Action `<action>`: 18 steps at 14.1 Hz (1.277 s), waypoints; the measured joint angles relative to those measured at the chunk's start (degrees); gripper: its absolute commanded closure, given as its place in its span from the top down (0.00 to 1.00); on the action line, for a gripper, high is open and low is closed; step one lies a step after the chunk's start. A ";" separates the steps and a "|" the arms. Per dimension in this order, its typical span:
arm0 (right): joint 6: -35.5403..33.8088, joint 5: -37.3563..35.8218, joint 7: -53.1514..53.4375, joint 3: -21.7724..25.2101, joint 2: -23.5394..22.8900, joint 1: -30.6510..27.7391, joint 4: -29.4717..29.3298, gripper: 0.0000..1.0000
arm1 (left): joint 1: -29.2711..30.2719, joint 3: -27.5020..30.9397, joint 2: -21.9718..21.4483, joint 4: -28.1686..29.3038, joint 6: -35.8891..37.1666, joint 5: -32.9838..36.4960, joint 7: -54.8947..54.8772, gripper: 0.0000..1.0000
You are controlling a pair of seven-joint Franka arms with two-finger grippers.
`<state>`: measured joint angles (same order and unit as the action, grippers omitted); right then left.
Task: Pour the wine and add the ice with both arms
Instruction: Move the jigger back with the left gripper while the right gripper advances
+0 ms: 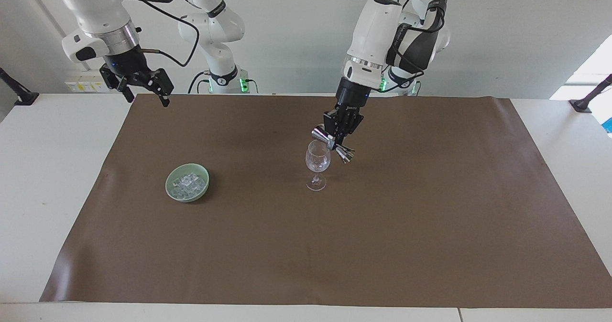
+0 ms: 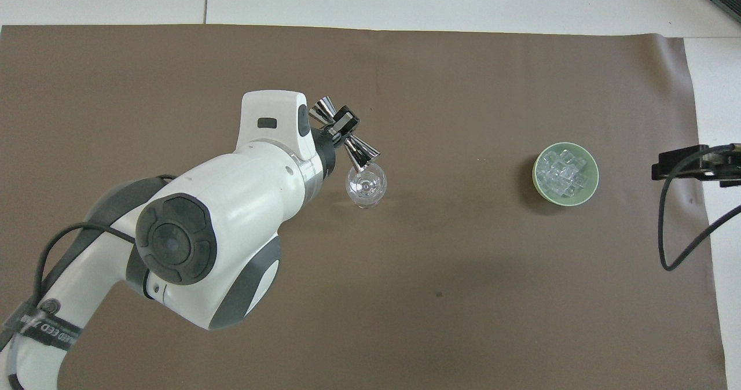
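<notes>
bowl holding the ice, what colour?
Pale green bowl, with the clear ice heaped inside. The overhead view shows it best.

A: Any lettering you can make out?

B: Only on the left arm (image 2: 220, 228): a black band (image 2: 43, 335) near the bottom edge of the overhead view carries white capitals, partly hidden; the legible part looks like "EED". The rest is cut off.

A: Anything else?

B: Nothing else readable.
</notes>
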<state>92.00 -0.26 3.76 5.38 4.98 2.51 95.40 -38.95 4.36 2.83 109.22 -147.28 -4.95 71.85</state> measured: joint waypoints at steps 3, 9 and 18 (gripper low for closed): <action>0.00 0.13 -0.87 0.15 0.00 -0.10 0.02 1.00 | 1.91 0.17 0.08 0.21 2.24 -6.26 0.06 0.00; 0.00 0.17 -2.98 0.18 0.03 -0.13 1.23 1.00 | 7.78 0.26 0.06 0.01 7.24 -15.60 -0.70 0.00; 5.41 0.24 -3.58 0.09 0.70 -0.08 4.29 1.00 | 21.72 0.45 -0.75 -0.08 18.99 -31.71 -7.09 0.00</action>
<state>97.41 -0.02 0.18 5.47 5.68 2.43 99.68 -17.23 4.81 2.07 109.14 -128.29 -36.66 64.76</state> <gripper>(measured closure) 0.000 0.797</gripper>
